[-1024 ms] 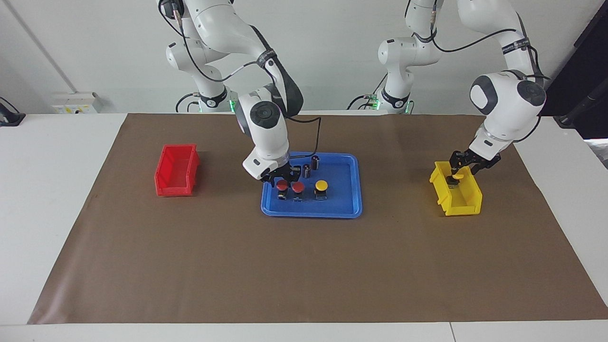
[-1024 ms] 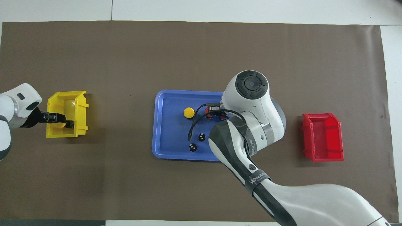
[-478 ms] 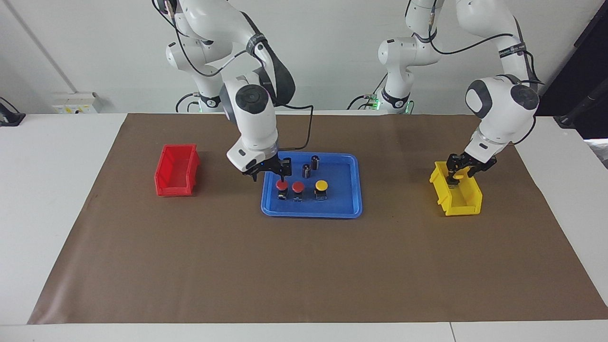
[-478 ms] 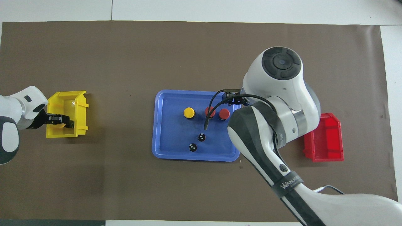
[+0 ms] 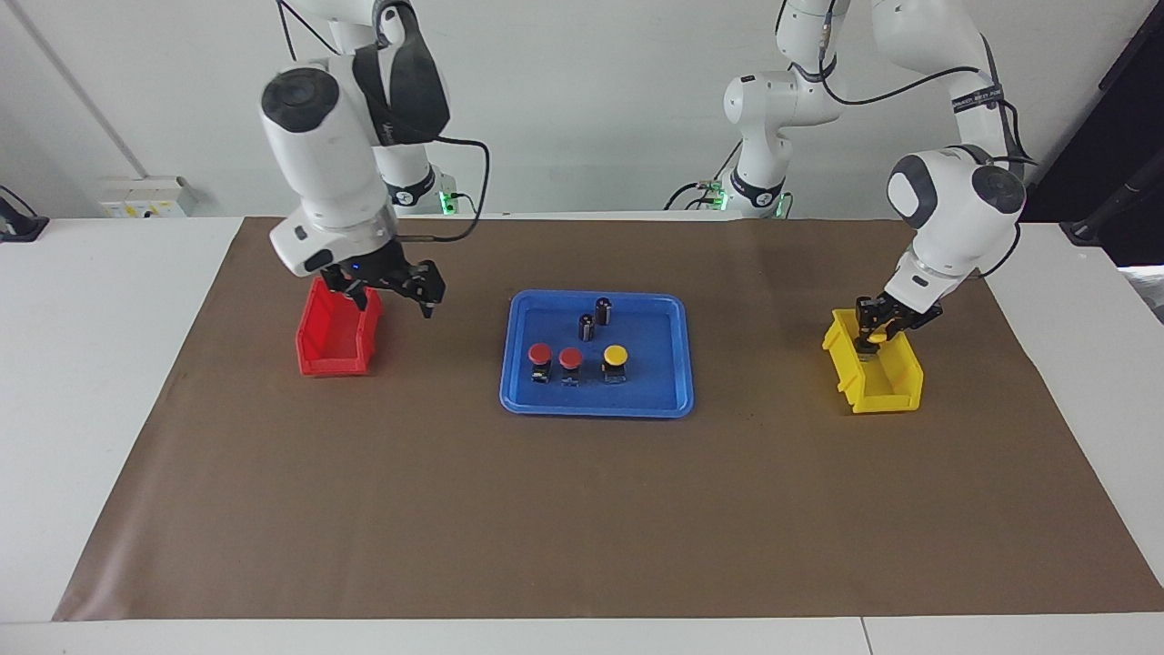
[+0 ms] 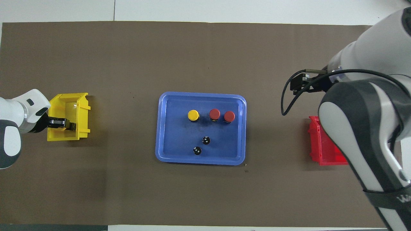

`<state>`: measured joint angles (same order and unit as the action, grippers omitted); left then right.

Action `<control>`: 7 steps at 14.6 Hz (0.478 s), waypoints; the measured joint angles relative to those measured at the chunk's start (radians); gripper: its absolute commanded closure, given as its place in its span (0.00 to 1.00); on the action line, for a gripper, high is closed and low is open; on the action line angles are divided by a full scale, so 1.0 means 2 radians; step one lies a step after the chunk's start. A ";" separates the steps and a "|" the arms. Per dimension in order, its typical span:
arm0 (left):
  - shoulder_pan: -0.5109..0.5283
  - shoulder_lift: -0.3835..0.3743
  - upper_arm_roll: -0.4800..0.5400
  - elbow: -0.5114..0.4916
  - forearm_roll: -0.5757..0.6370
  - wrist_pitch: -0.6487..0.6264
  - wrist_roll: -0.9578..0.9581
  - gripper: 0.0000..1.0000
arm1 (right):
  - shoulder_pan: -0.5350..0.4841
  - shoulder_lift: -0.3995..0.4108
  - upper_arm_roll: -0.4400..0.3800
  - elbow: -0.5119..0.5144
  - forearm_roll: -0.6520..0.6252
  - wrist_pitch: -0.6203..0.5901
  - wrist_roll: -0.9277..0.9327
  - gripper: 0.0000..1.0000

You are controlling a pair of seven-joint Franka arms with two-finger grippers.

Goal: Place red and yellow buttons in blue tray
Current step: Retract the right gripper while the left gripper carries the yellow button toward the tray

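The left gripper (image 5: 875, 329) is down in the yellow bin (image 5: 887, 382) at the left arm's end of the table, its fingers clamped on a yellow button (image 5: 877, 337) — the yellow cap shows just under the fingertips in the facing view. In the overhead view the same gripper (image 6: 64, 124) reaches into the bin (image 6: 82, 99) from the side, and the button itself is hard to pick out there.

The right gripper (image 5: 396, 289) hangs in the air with its jaws spread wide and nothing between them, over the brown mat (image 5: 582, 509) beside the red bin (image 5: 332, 341), toward the blue tray (image 5: 668, 400). In the overhead view the white and grey body, the dark wrist end and a looping cable of that arm show, near the red bin (image 6: 316, 150), which the arm partly covers.

The blue tray (image 6: 163, 154) lies in the middle of the mat, between the two bins and well apart from each. In it three buttons stand upright in a row: two red buttons (image 5: 540, 353) (image 5: 570, 357) side by side toward the right arm's end, and a second yellow button (image 5: 616, 354) toward the left arm's end. In the overhead view the three caps (image 6: 229, 116) (image 6: 214, 114) (image 6: 193, 115) read clearly. Nearer to the robots in the same tray stand two dark cylinders (image 5: 587, 326) (image 5: 604, 309), close together — upright, and apart from the row of buttons.
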<state>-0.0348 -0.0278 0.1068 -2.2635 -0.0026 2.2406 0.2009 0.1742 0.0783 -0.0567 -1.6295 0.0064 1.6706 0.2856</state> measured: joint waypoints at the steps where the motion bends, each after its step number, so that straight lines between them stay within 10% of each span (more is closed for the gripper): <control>1: -0.001 0.000 -0.001 0.016 0.000 -0.012 0.000 0.99 | -0.019 -0.003 0.000 0.016 0.000 -0.022 -0.018 0.00; 7: -0.032 -0.003 -0.009 0.262 -0.001 -0.248 -0.071 0.99 | -0.090 -0.011 -0.002 0.103 -0.010 -0.111 -0.125 0.00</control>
<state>-0.0979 -0.0332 0.0882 -1.7397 -0.0045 1.7453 0.0579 -0.0058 0.0570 -0.0604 -1.4244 -0.0142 1.4492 0.0360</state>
